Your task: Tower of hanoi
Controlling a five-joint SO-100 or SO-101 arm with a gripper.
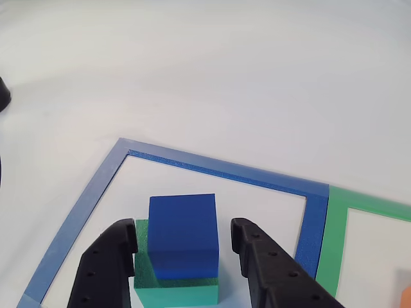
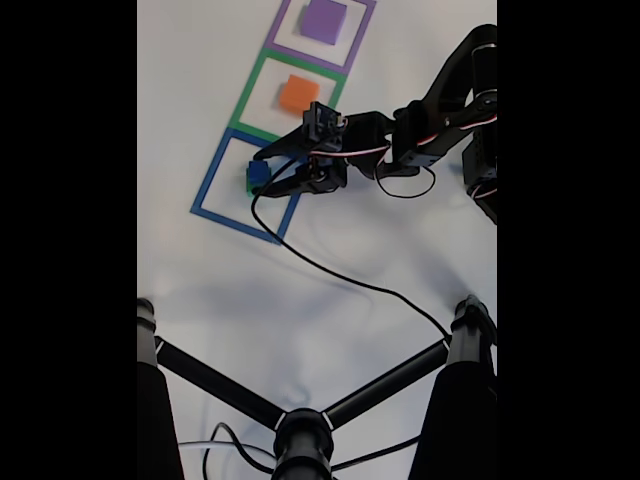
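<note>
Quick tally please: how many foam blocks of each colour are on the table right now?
Blue block: 1, on top of the green one
Green block: 1
Orange block: 1
Purple block: 1
Total: 4

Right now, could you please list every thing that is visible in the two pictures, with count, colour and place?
blue cube: 1, blue, on top of the green block, inside the blue tape square
green block: 1, green, under the blue cube
orange block: 1, orange, inside the green tape square
purple block: 1, purple, inside the purple tape square
tape squares: 3, blue, green, purple, in a row on the white table
black cable: 1, across the table
black stand: 1, bottom of the fixed view
end effector: 1, black, open, fingers on both sides of the blue cube
</note>
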